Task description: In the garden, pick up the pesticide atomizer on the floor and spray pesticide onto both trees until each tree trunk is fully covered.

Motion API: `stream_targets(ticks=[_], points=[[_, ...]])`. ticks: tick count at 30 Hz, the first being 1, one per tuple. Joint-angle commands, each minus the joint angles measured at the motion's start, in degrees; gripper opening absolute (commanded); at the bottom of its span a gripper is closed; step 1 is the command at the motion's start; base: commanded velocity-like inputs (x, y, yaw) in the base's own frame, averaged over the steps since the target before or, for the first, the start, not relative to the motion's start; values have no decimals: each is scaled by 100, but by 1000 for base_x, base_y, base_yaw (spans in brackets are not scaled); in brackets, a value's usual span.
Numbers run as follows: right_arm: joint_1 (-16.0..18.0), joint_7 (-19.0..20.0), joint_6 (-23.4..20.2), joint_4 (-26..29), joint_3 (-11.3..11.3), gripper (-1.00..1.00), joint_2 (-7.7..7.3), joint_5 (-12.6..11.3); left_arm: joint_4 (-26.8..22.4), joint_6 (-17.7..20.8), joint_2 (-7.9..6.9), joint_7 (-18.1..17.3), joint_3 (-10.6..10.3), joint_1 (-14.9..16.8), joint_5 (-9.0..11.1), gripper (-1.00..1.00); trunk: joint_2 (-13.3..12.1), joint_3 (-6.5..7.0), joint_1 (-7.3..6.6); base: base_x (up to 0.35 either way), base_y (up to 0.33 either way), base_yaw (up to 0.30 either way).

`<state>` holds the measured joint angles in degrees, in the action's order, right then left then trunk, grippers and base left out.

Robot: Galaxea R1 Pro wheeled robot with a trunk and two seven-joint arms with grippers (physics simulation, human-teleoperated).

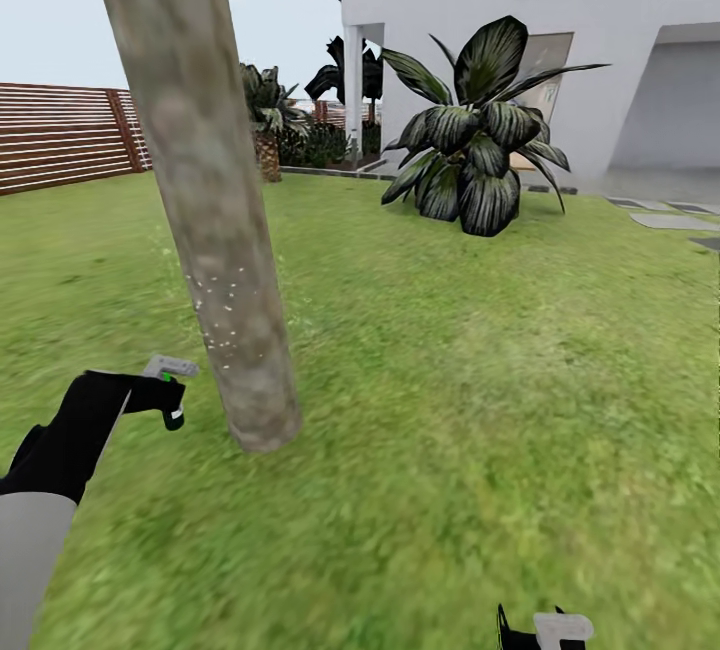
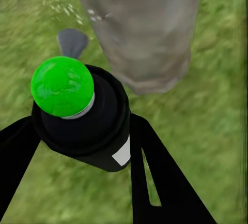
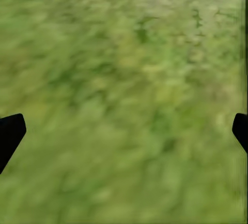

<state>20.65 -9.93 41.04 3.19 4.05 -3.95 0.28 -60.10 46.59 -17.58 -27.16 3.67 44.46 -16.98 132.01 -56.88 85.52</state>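
Grass lawn (image 1: 480,410) runs back to a slatted fence (image 1: 60,135) and a white house (image 1: 520,30). Low at the lawn's left, the pesticide atomizer (image 2: 85,118) sits clamped between the left claw's (image 1: 165,392) black fingers (image 2: 155,177); its cap shows green, its body half hidden. Just beside it rises the tree trunk (image 1: 215,220), top cut off, dotted with white pesticide (image 1: 222,315) specks. The right claw (image 3: 124,131) hangs wide apart over blurred grass, probably empty.

Tree trunk (image 1: 215,260) mottled, rough-looking bark (perhaps matt); atomizer (image 2: 85,118) glossy.
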Motion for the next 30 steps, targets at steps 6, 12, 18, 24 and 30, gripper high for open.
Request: stream_targets(ticks=[6,12,18,24,30], points=[[0,0,0,0,0,100,0,-1,-2,-1,0,0,2,0,2,-100,0,0,0,-68,-273,0],[0,-8,0,-3,-8,100,-9,-1,-18,-1,0,0,2,-2,2,-100,0,0,0,-96,-274,0],[0,-7,0,-1,-9,100,-9,-1,-20,-1,0,0,8,-2,2,-100,0,0,0,-127,-273,0],[0,-4,0,0,-3,100,-6,-1,31,-8,-6,2,210,-9,-13,-100,0,0,0,-11,-274,1],[0,-3,0,0,0,100,0,-1,77,-3,-9,533,230,-25,12,-100,0,0,0,72,-274,220]])
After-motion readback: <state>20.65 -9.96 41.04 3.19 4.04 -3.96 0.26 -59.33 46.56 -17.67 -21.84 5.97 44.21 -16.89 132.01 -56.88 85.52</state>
